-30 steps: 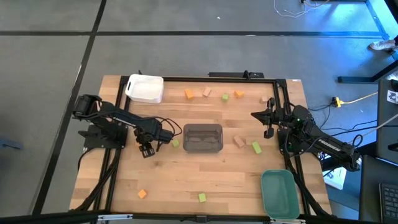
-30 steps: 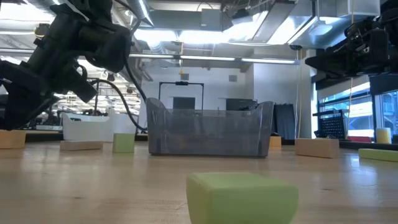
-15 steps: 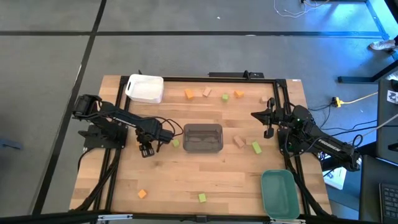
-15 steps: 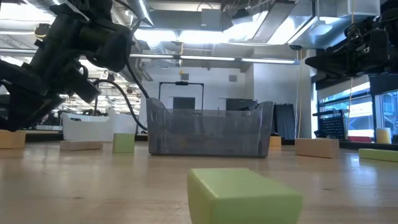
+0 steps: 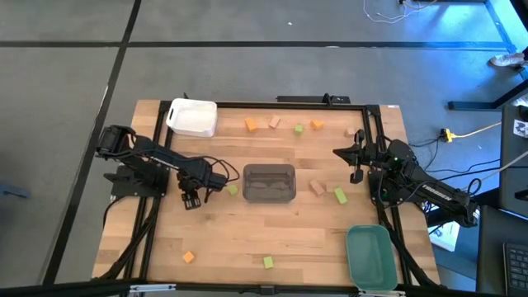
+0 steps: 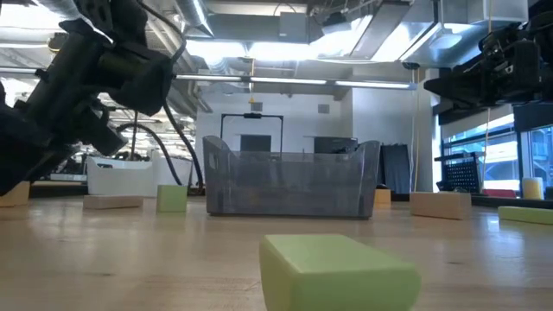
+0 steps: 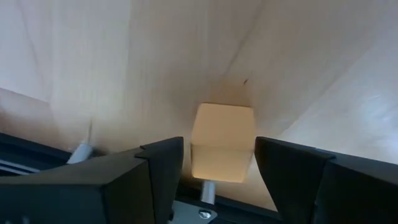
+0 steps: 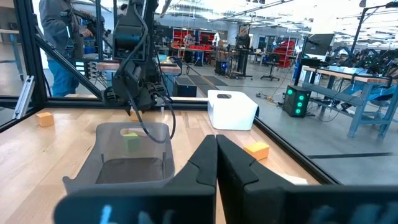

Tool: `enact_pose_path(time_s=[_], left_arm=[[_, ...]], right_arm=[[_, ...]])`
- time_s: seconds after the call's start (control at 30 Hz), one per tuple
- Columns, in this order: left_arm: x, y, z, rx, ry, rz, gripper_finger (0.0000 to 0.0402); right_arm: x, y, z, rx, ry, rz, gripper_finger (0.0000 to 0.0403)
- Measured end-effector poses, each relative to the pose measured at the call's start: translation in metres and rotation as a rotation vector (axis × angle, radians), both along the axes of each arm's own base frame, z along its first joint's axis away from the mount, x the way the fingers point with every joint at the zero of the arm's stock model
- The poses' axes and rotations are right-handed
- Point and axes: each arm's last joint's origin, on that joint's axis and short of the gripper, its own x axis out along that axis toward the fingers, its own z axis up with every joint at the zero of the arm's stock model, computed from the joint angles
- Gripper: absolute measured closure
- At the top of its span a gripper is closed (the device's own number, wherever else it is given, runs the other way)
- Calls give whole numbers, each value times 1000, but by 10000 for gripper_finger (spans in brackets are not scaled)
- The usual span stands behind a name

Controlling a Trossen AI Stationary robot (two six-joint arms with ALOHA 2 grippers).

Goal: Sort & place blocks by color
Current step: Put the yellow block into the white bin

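Observation:
My left gripper point(image 5: 191, 200) points down left of the grey tray point(image 5: 269, 183), open. In the left wrist view an orange block point(image 7: 222, 149) rests on the table between my two fingers, with a narrow gap at each side. The same block shows at the low view's left edge point(image 6: 12, 193). My right gripper point(image 5: 356, 176) hangs shut and empty above the table's right side. Other orange, green and tan blocks lie scattered: a green one point(image 5: 233, 190) beside the grey tray, a tan one point(image 5: 318, 187) and a green one point(image 5: 341, 195) to its right.
A white tray point(image 5: 192, 117) stands at the far left and a teal tray point(image 5: 370, 256) at the near right. Several blocks lie along the far edge, among them an orange one point(image 5: 251, 125). An orange block point(image 5: 189, 256) and a green block point(image 5: 268, 262) lie near the front edge.
My left gripper has moved a little toward the table's left edge and come lower, over the orange block.

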Motion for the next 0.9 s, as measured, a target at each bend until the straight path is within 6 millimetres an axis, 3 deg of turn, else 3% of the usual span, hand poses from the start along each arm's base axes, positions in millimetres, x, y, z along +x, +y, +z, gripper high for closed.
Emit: enact_pose_path(time_s=[0.27, 0.43, 0.57, 0.7, 0.9], left_arm=[[0, -1, -4, -23, -23, 31, 294], [3, -1, 1, -19, -40, 37, 294], [15, -1, 26, 9, -111, 35, 294], [28, 4, 67, 131, -187, 35, 294], [48, 41, 122, 257, -302, 190, 294]], right_arm=[[0, 0, 0, 0, 0, 0, 402], [0, 0, 0, 0, 0, 0, 402], [0, 0, 0, 0, 0, 0, 402], [0, 0, 0, 0, 0, 0, 402], [0, 0, 0, 0, 0, 0, 402]])
